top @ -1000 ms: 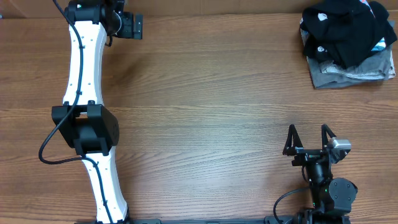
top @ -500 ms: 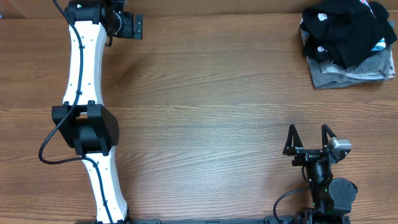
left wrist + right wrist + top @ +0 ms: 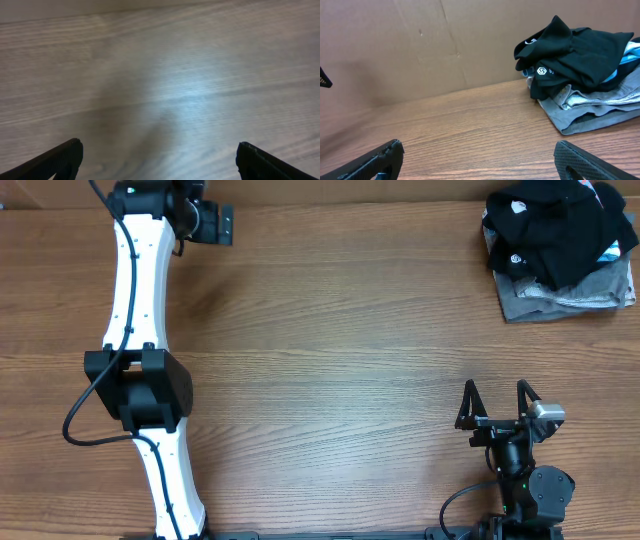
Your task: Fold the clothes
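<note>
2 end effectors show, both with jaws spread wide and both holding nothing. The left end effector [image 3: 160,162] is reached out to the far-left corner of the bench [image 3: 330,380], and only wood grain shows between its fingertips. Nothing of the task lies near it. The right end effector [image 3: 495,392] is held up beside its own base, fingers pointing toward the far edge.

The black garment [image 3: 580,47] lies ahead of the right end effector and off to its right, well apart from it. It is crumpled on top of 1 small pile. A white printed mark shows on a fold that faces this end effector. Under the black fabric a grey folded garment [image 3: 600,112] rests flat on the bench, and a sliver of light blue shirt [image 3: 631,50] shows between the 2 (how much of it is buried I cannot tell).

The pile reads as a holding stack, parked in a corner so the wide middle of the bench can serve for spreading.

Folding has not begun, by my judgement. The first step is to lift the black garment off the pile and lay it flat in the middle. The right end effector is nearer and faces it, so it is the natural one to reach. Its wide jaws suit a pinch on bunched thin fabric. The risk is that a deep pinch also catches a garment underneath and drags it along.
</note>
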Controlling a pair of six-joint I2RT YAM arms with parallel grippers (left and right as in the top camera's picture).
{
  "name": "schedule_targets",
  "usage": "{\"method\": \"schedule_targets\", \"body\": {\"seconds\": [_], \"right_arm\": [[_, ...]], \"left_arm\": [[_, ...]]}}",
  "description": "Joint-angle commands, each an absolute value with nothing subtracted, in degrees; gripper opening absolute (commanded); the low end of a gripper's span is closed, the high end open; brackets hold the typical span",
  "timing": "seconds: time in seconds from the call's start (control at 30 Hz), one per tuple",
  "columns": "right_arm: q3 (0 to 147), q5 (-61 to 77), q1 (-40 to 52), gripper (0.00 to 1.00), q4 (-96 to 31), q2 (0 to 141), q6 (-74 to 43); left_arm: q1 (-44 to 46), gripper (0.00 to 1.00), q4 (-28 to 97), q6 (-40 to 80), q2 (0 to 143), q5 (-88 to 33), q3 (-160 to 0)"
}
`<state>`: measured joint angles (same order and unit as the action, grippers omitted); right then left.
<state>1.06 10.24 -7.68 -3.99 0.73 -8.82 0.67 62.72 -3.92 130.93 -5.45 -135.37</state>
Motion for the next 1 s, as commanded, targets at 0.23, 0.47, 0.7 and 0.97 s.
{"method": "schedule_targets", "body": {"seconds": [0.23,0.47,0.7,0.97], "right_arm": [[0.5,9.9,-7.5,1.0,-3.7,0.2,-9.0],[0.5,9.9,-7.5,1.0,-3.7,0.2,-9.0],[0.5,9.9,-7.5,1.0,-3.7,0.2,-9.0],[0.5,9.9,-7.5,1.0,-3.7,0.2,-9.0]], "left_arm": [[6.1,1.0,59.3,-3.6,94.0,-2.6,-98.9],[0.3,1.0,53.1,-2.3,70.5,-1.7,-74.9],[-4.6,1.0,31.1,-2.4,50.0,-6.2,-49.2],[-4.5,1.0,-2.8,-2.1,31.0,-12.2,-18.9]]}}
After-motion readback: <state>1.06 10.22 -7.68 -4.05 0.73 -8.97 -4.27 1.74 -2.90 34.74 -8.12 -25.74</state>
